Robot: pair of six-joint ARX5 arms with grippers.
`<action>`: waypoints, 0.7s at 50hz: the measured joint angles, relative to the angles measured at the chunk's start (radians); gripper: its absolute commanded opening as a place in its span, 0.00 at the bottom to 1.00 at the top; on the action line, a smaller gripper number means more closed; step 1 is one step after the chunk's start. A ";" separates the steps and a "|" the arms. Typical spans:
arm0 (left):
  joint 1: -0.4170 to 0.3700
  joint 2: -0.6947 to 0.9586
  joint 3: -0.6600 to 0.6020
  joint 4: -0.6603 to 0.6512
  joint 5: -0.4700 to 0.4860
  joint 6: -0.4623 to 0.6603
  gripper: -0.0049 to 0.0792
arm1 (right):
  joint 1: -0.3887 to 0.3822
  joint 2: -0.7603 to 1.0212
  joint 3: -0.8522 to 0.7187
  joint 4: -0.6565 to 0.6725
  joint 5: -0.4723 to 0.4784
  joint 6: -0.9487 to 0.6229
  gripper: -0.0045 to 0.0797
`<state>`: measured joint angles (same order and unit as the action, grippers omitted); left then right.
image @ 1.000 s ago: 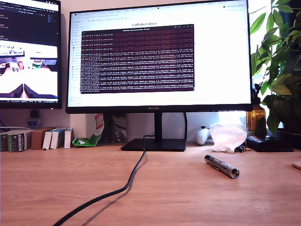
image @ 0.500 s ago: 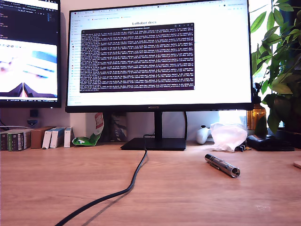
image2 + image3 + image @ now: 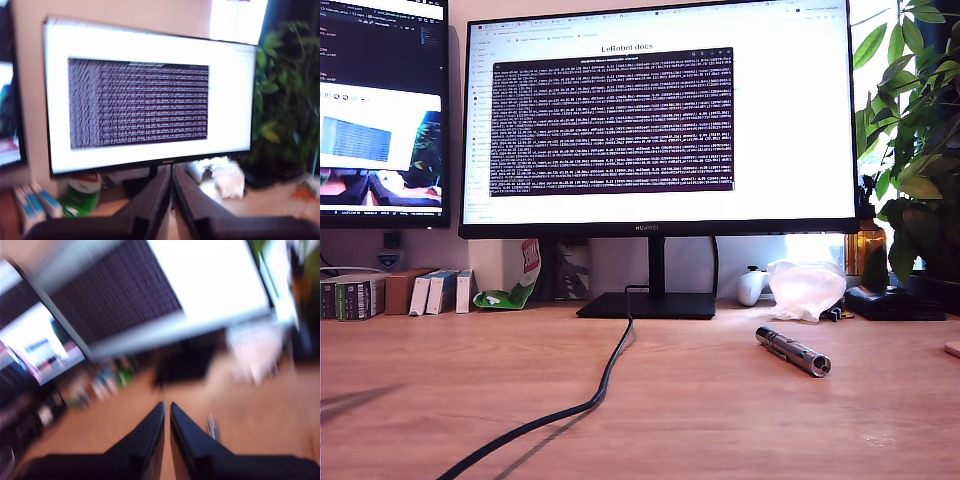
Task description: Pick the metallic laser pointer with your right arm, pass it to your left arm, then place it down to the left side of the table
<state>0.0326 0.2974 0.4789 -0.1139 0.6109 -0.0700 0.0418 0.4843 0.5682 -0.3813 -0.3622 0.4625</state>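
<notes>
Up close, my first claw (image 3: 172, 172) has its two black fingers pressed almost together with nothing between them, aimed at the big monitor (image 3: 150, 95) beyond it. My second claw (image 3: 167, 409) is likewise nearly closed and empty in a motion-blurred picture; a thin silvery streak just beside its tip on the table (image 3: 120, 425) may be the metallic laser pointer (image 3: 212, 426). Neither claw shows in the exterior view, where the pointer (image 3: 792, 351) lies flat on the wooden table (image 3: 720, 420), apart from the black cable (image 3: 590, 400).
</notes>
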 measured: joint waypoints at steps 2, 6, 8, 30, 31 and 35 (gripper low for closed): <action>0.000 0.057 0.046 -0.051 0.016 0.055 0.03 | 0.006 0.077 0.053 -0.039 0.000 -0.018 0.08; 0.000 0.167 0.129 -0.155 0.043 0.184 0.03 | 0.021 0.206 0.160 -0.110 0.001 -0.074 0.09; -0.002 0.216 0.168 -0.204 0.047 0.256 0.03 | 0.032 0.265 0.209 -0.137 0.003 -0.106 0.10; -0.159 0.606 0.362 -0.466 -0.010 0.624 0.03 | 0.198 0.811 0.493 -0.374 0.132 -0.195 0.40; -0.171 0.621 0.362 -0.466 -0.012 0.624 0.03 | 0.207 0.838 0.498 -0.383 0.137 -0.196 0.40; -0.210 0.655 0.362 -0.466 -0.020 0.633 0.03 | 0.236 0.931 0.509 -0.396 0.146 -0.199 0.40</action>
<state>-0.1772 0.9527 0.8406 -0.5800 0.5911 0.5629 0.2775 1.4151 1.0771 -0.7773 -0.2157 0.2638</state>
